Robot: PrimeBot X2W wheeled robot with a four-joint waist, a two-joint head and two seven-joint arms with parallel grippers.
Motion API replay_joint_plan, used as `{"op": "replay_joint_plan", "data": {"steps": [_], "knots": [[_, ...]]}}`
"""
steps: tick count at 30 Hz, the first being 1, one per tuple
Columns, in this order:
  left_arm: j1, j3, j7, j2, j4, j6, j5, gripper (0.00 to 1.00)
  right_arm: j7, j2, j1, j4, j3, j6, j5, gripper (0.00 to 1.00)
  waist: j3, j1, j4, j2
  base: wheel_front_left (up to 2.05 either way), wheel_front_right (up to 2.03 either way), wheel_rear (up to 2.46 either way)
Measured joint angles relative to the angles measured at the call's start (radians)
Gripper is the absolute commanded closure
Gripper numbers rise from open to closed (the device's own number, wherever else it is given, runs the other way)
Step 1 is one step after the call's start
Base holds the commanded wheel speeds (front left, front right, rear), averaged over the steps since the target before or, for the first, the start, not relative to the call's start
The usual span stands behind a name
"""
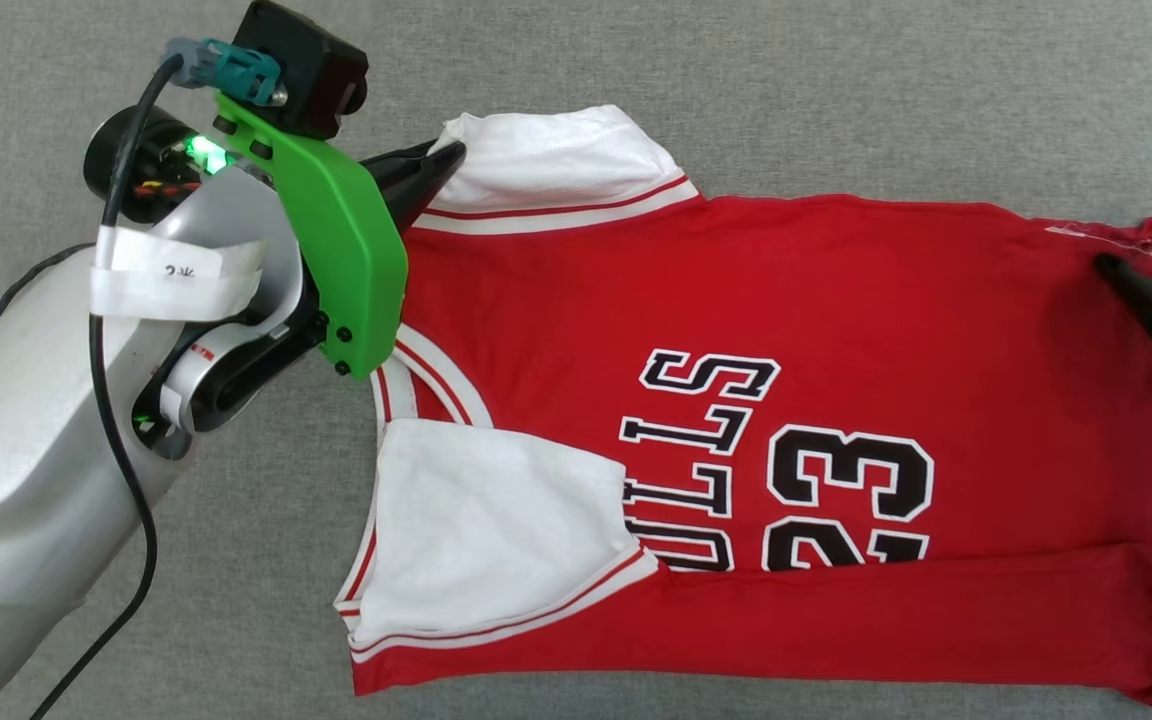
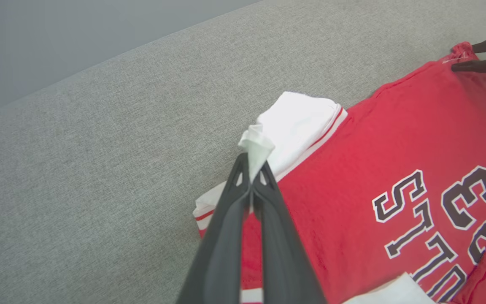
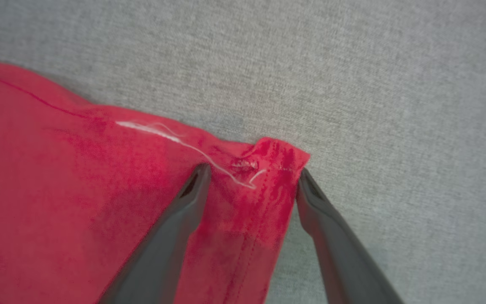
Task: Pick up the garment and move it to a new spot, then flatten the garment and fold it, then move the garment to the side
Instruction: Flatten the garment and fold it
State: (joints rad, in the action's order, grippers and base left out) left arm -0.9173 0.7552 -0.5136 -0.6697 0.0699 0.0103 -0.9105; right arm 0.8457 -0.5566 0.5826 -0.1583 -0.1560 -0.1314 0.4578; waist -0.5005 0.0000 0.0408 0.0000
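Head camera looks steeply down on the jersey (image 1: 786, 300) on the grey surface (image 1: 836, 60). Left wrist camera faces obliquely across it, near the white sleeve (image 2: 298, 122); right wrist camera sits close over the hem corner (image 3: 276, 158) (shared by all views).

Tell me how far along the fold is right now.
Done: the garment lies spread on the grey surface, its near long edge and near sleeve already folded in over the print. In hand: left end effector is shut on the far sleeve; right end effector stands open astride the far hem corner. Left: the far-side fold, then moving it aside.
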Motion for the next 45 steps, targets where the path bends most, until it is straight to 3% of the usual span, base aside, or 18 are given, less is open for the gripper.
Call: {"op": "replay_joint_plan", "data": {"steps": [4,5,7,19,29,38,45], "knots": [[0.006,0.005,0.009,0.001,-0.004,-0.002,0.000,1.00,-0.007,-0.006,0.004,-0.039,-0.012,0.001,-0.003,0.00,-0.008,0.0000,0.012,0.0000,0.00,0.00,0.00],[0.007,0.006,0.012,0.001,-0.008,-0.002,0.000,1.00,-0.007,-0.009,0.005,-0.043,-0.017,0.001,-0.001,0.58,-0.007,0.0000,0.013,0.0000,0.00,0.00,0.00],[0.010,0.007,0.017,0.002,-0.018,-0.003,0.000,1.00,-0.015,-0.011,0.006,-0.052,-0.025,0.001,0.004,1.00,-0.002,0.0000,0.014,0.0000,0.00,0.00,0.00],[0.099,-0.009,0.102,0.007,-0.086,0.002,-0.022,1.00,-0.227,0.023,-0.017,-0.118,0.005,0.000,0.008,1.00,0.082,0.0000,0.007,0.0000,0.00,0.00,0.00],[0.240,-0.007,0.157,0.001,-0.076,0.026,-0.059,1.00,-0.388,0.046,-0.177,-0.082,0.061,0.000,0.083,1.00,0.199,0.0000,0.011,0.0000,0.00,0.00,0.00],[0.425,0.021,0.190,-0.023,0.008,0.091,-0.086,1.00,-0.446,0.059,-0.404,0.006,0.101,0.000,0.197,1.00,0.298,0.0000,0.028,0.0000,0.00,0.00,0.00],[0.549,0.080,0.196,-0.034,0.019,0.104,-0.093,1.00,-0.430,0.023,-0.532,0.050,0.091,0.000,0.238,1.00,0.333,0.0000,0.045,0.0000,0.00,0.00,0.00]]}}
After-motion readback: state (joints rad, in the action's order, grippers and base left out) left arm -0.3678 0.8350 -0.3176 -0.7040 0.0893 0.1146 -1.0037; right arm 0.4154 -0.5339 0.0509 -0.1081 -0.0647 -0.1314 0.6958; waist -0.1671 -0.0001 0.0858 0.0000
